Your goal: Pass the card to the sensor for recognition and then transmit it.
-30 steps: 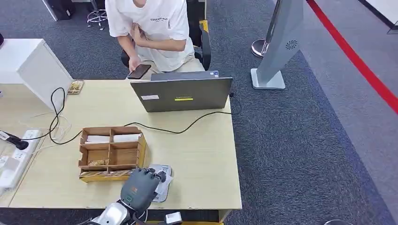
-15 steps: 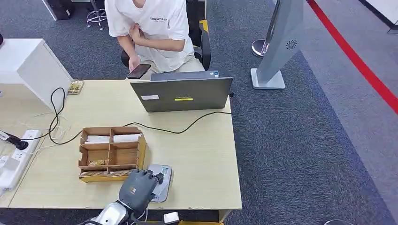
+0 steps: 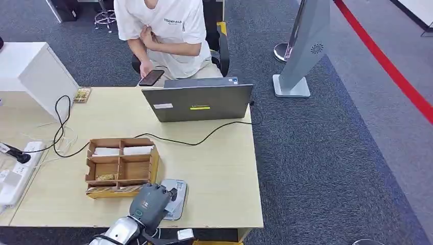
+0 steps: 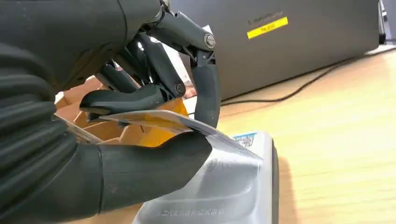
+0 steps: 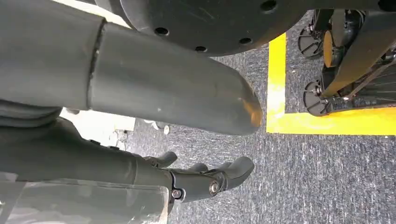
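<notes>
My left hand (image 3: 149, 204) is at the table's near edge, just right of the cardboard organizer. It pinches a thin, pale card (image 4: 180, 122) between thumb and fingers (image 4: 140, 100). The card's free end lies low over the top of the grey card sensor (image 3: 178, 187), a flat device with a small label (image 4: 244, 139); whether the two touch I cannot tell. My right hand (image 5: 163, 93) hangs beside my body over the carpet, its fingers (image 5: 205, 181) loosely bent and holding nothing.
A brown compartment box (image 3: 121, 167) with cards stands left of the sensor. A grey laptop (image 3: 198, 103) and its black cable (image 3: 204, 138) lie farther back. A seated person (image 3: 168, 35) holds a phone behind the table. A power strip (image 3: 18, 173) sits at the left.
My left hand has sunk a little and shifted slightly left toward the organizer with the card, uncovering more of the sensor's top. Everything else stays put.
</notes>
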Robot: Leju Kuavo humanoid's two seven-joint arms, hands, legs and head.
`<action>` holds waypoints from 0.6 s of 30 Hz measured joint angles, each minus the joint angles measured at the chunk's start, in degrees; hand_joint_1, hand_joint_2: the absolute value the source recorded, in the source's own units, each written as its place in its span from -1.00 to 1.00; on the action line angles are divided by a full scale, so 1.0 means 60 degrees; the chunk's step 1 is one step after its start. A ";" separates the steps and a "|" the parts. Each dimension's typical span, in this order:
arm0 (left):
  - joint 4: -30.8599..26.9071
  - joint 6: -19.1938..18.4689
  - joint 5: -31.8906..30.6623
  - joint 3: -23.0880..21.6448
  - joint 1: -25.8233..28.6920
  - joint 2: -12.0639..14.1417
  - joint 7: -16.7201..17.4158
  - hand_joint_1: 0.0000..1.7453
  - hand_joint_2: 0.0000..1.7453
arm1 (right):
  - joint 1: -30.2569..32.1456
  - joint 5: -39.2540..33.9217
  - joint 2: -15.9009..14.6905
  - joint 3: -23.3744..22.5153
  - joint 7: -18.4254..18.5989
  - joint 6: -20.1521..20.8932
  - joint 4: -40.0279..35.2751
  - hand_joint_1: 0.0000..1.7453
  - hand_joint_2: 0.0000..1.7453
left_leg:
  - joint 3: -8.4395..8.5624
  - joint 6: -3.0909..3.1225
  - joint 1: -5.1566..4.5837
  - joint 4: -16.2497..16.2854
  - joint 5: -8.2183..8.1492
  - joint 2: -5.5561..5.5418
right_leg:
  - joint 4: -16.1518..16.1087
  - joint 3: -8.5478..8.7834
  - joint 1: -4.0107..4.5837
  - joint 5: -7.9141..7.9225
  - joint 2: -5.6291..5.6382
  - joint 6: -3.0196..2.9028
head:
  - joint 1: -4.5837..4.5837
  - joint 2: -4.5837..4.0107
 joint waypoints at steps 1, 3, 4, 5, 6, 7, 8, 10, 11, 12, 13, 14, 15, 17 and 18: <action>0.0000 -0.0074 0.0044 0.0000 -0.0035 0.0018 0.0022 1.00 1.00 | 0.0001 0.0004 0.0004 -0.0015 0.0000 0.0007 0.0000 -1.00 -1.00 | 0.0000 0.0000 0.0000 0.0000 0.0000 0.0000 | 0.0000 0.0000 0.0000 0.0000 0.0000 0.0000 | -0.0004 0.0000; 0.0000 -0.0157 0.0102 0.0000 -0.0099 0.0059 0.0026 1.00 1.00 | 0.0001 0.0004 0.0018 -0.0033 -0.0004 0.0011 0.0000 -1.00 -1.00 | 0.0000 0.0000 0.0000 0.0000 0.0000 0.0000 | 0.0000 0.0000 0.0000 0.0000 0.0000 0.0000 | -0.0004 0.0000; 0.0000 -0.0175 0.0106 0.0000 -0.0120 0.0069 0.0026 1.00 1.00 | 0.0001 0.0004 0.0022 -0.0047 -0.0004 0.0011 0.0000 -1.00 -1.00 | 0.0000 0.0000 0.0000 0.0000 0.0000 0.0000 | 0.0000 0.0000 0.0000 0.0000 0.0000 0.0000 | 0.0000 0.0000; 0.0000 -0.0205 0.0117 0.0000 -0.0135 0.0077 0.0026 1.00 1.00 | 0.0001 0.0004 0.0025 -0.0058 -0.0004 0.0011 0.0000 -1.00 -1.00 | 0.0000 0.0000 0.0000 0.0000 0.0000 0.0000 | 0.0000 0.0000 0.0000 0.0000 0.0000 0.0000 | -0.0004 0.0000; 0.0000 -0.0234 0.0146 0.0000 -0.0145 0.0088 0.0033 1.00 1.00 | 0.0003 0.0011 0.0029 -0.0069 -0.0004 0.0018 0.0000 -1.00 -1.00 | 0.0000 0.0000 0.0000 0.0000 0.0000 0.0000 | 0.0000 0.0000 0.0000 0.0000 0.0000 0.0000 | 0.0000 0.0000; 0.0000 -0.0252 0.0175 0.0000 -0.0150 0.0102 0.0037 1.00 1.00 | 0.0003 0.0015 0.0029 -0.0073 -0.0004 0.0026 0.0000 -1.00 -1.00 | 0.0000 0.0000 0.0000 0.0000 0.0000 0.0001 | 0.0000 0.0000 0.0000 0.0000 0.0000 0.0000 | 0.0000 0.0000; 0.0000 -0.0266 0.0197 0.0000 -0.0160 0.0106 0.0044 1.00 1.00 | 0.0003 0.0018 0.0033 -0.0077 -0.0004 0.0036 -0.0003 -1.00 -1.00 | 0.0000 0.0000 0.0000 0.0000 0.0000 0.0001 | 0.0000 0.0000 0.0000 0.0000 0.0000 0.0000 | 0.0000 0.0000; 0.0000 -0.0296 0.0226 0.0000 -0.0177 0.0113 0.0059 1.00 1.00 | 0.0003 0.0047 0.0036 -0.0084 -0.0004 0.0036 0.0000 -1.00 -1.00 | 0.0000 0.0000 0.0000 0.0000 0.0000 0.0000 | 0.0000 0.0000 0.0000 0.0000 0.0000 0.0000 | 0.0000 0.0000; 0.0000 -0.0303 0.0259 0.0000 -0.0190 0.0113 0.0062 1.00 1.00 | 0.0003 0.0076 0.0040 -0.0084 -0.0004 0.0036 0.0000 -1.00 -1.00 | 0.0000 0.0000 0.0000 0.0000 0.0000 0.0000 | 0.0000 0.0000 0.0000 0.0000 0.0000 0.0000 | 0.0000 0.0000; 0.0000 -0.0303 0.0273 0.0000 -0.0207 0.0113 0.0066 1.00 1.00 | 0.0003 0.0091 0.0040 -0.0084 -0.0004 0.0036 -0.0003 -1.00 -1.00 | 0.0000 0.0000 0.0000 0.0000 0.0000 0.0000 | 0.0000 0.0000 0.0000 0.0000 0.0000 0.0000 | 0.0000 0.0000; 0.0000 -0.0303 0.0273 0.0000 -0.0224 0.0117 0.0066 1.00 1.00 | 0.0003 0.0102 0.0044 -0.0088 -0.0004 0.0036 -0.0003 -1.00 -1.00 | 0.0000 0.0000 0.0000 0.0000 0.0000 0.0000 | 0.0000 0.0000 0.0000 0.0000 0.0000 0.0000 | 0.0000 0.0000; 0.0000 -0.0303 0.0273 0.0000 -0.0238 0.0117 0.0066 1.00 1.00 | 0.0003 0.0102 0.0044 -0.0091 -0.0004 0.0036 -0.0003 -1.00 -1.00 | 0.0000 0.0000 0.0000 0.0000 0.0000 0.0000 | 0.0000 0.0000 0.0000 0.0000 0.0000 0.0000 | 0.0000 0.0000; 0.0000 -0.0303 0.0273 0.0000 -0.0251 0.0117 0.0066 1.00 1.00 | 0.0004 0.0102 0.0044 -0.0091 -0.0007 0.0036 0.0000 -1.00 -1.00 | 0.0000 0.0000 0.0000 0.0000 0.0000 0.0000 | 0.0000 0.0000 0.0000 0.0000 0.0000 0.0000 | 0.0000 0.0000; 0.0000 -0.0303 0.0281 0.0000 -0.0266 0.0124 0.0066 1.00 1.00 | 0.0003 0.0102 0.0044 -0.0095 -0.0011 0.0036 0.0000 -1.00 -1.00 | 0.0000 0.0000 0.0000 0.0000 0.0000 0.0000 | 0.0000 0.0000 0.0000 0.0000 0.0000 0.0000 | 0.0000 0.0000; 0.0000 -0.0303 0.0284 0.0000 -0.0271 0.0124 0.0073 1.00 1.00 | 0.0003 0.0106 0.0047 -0.0102 -0.0018 0.0036 -0.0003 -1.00 -1.00 | 0.0000 0.0000 0.0000 0.0000 0.0000 0.0000 | 0.0000 0.0000 0.0000 0.0000 0.0000 0.0000 | 0.0000 0.0000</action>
